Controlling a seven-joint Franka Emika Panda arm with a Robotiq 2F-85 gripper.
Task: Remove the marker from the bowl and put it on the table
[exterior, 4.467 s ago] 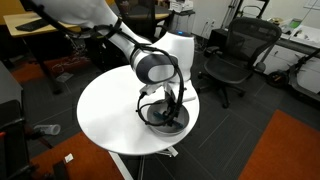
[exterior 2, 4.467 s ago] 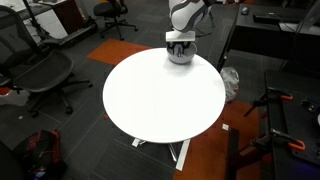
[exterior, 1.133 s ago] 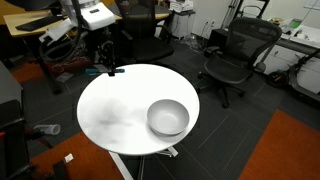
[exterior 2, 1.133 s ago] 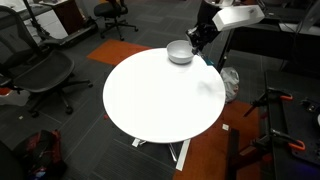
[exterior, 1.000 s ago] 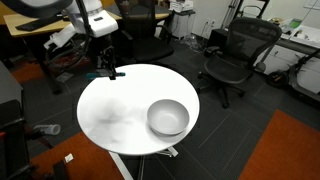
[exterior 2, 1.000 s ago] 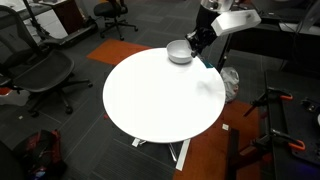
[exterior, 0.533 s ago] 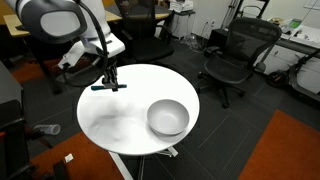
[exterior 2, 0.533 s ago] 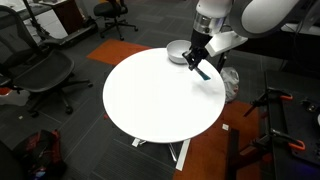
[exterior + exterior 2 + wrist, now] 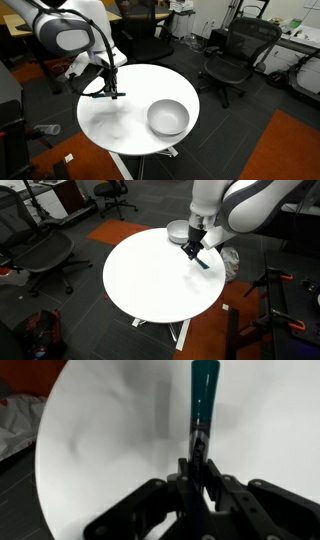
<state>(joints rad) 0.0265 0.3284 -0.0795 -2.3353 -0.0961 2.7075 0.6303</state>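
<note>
Now, step: carry-and-place; the marker is out of the bowl and is held over the table, not yet set down.
gripper (image 9: 197, 472): seen closest in the wrist view, fingers closed narrow on the marker's dark part.
marker (image 9: 203, 400): teal body sticks out past the fingertips over bare white tabletop; contact with the top cannot be told. It is also seen in an exterior view (image 9: 199, 260), slanted below the gripper (image 9: 190, 250).
table (image 9: 120, 125): white round top, bare under the gripper (image 9: 106, 90) near its edge.
bowl (image 9: 168, 117): white, empty, well apart from the gripper; in an exterior view (image 9: 177, 230) it sits at the far rim.
next move: lowering is called for until the marker lies on the top, then the fingers are to be opened and lifted clear.
</note>
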